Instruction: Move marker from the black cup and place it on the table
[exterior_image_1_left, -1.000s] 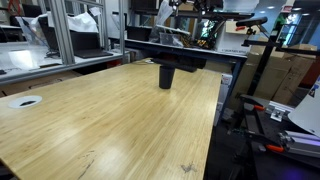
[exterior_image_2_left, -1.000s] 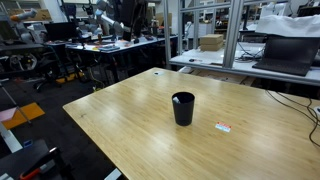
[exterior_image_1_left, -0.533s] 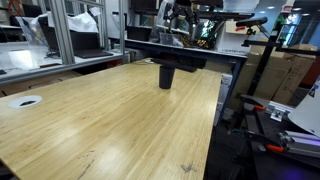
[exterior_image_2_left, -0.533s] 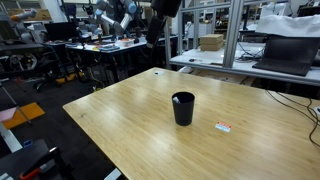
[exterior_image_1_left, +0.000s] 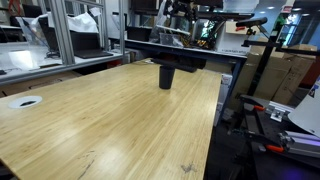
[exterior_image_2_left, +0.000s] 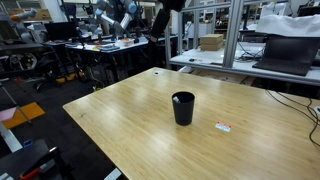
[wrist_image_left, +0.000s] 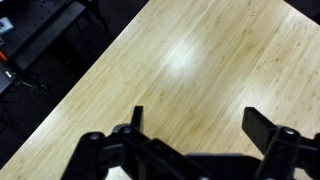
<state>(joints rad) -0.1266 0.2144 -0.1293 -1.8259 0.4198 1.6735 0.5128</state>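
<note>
The black cup (exterior_image_1_left: 166, 76) stands upright on the bamboo-coloured table (exterior_image_1_left: 110, 125), near its far edge; it also shows in an exterior view (exterior_image_2_left: 183, 108) towards the middle of the table (exterior_image_2_left: 130, 125). The marker does not show clearly in any view; something small and white shows inside the cup. My gripper (wrist_image_left: 196, 115) is open and empty in the wrist view, high above bare table (wrist_image_left: 210, 60). The cup is not in the wrist view. The arm (exterior_image_2_left: 166, 5) hangs at the top edge, far above and behind the cup.
A flat white disc with a hole (exterior_image_1_left: 25, 101) lies near one table edge. A small white and red tag (exterior_image_2_left: 223, 126) lies beside the cup. Benches, frames and cabling surround the table; dark floor (wrist_image_left: 40, 60) lies past its edge.
The arm has shifted only a little at the top of both exterior views over the last second. The cup has not moved.
</note>
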